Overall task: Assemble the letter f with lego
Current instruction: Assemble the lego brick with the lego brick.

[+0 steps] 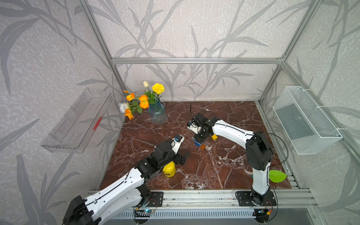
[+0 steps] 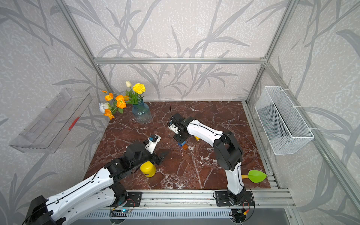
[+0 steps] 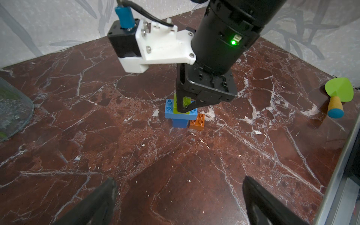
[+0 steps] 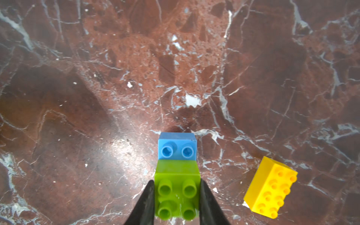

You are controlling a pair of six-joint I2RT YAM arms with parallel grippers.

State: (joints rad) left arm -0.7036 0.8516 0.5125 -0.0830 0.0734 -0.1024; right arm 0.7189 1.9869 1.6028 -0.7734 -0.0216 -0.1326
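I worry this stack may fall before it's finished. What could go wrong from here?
1. The right gripper pinches the green brick atop the light-blue bar, all standing on one small blue foot; a sideways pull on release may tip them over.
2. The orange brick sits right beside the foot, so a nudge could shove either.
3. The yellow brick lies flat, studs up; it probably needs no turning over before it will seat.

Table [image 1: 214, 171]: vase [image 1: 157, 113], cylinder [image 1: 169, 169], leaf tool [image 1: 277, 176], yellow brick [image 4: 270, 187], orange brick [image 3: 197, 121]
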